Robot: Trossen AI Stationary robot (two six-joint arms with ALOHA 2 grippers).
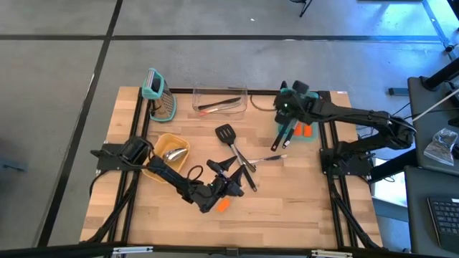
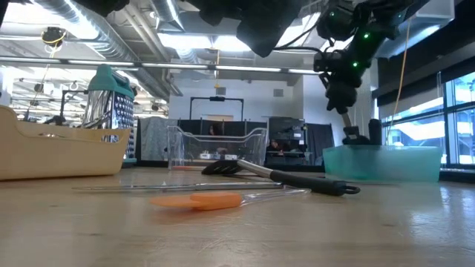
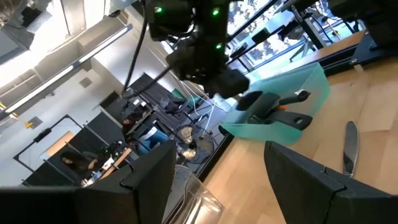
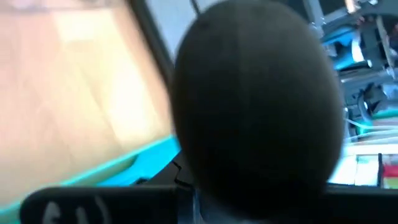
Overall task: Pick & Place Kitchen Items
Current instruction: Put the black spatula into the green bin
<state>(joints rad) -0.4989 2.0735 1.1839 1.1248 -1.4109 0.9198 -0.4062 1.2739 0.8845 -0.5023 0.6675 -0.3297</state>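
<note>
You are partway through the sorting. In the high view a teal bin [image 1: 310,135] at the upper right of the surface [image 1: 308,208] is already holding orange-marked utensils, a clear container [image 1: 220,99] at upper centre is holding a thin utensil, and a yellow bin [image 1: 169,152] at centre left is holding a silver scoop [image 1: 172,153].

Several items are still lying loose at the middle of the frame: a black slotted turner [image 1: 231,140], a thin metal piece [image 1: 269,158] and an orange spatula [image 1: 223,206].

Your right end effector [image 1: 287,120] is hanging over the teal bin's left edge, clenched on a dark-handled utensil [image 1: 280,136] that is pointing down toward the bin; judging by that, you are delivering it.

Your left end effector [image 1: 231,183] is raised at lower centre, released and holding nothing, with the loose pile just beside its fingertips in the high view and the orange spatula just below it.
</note>
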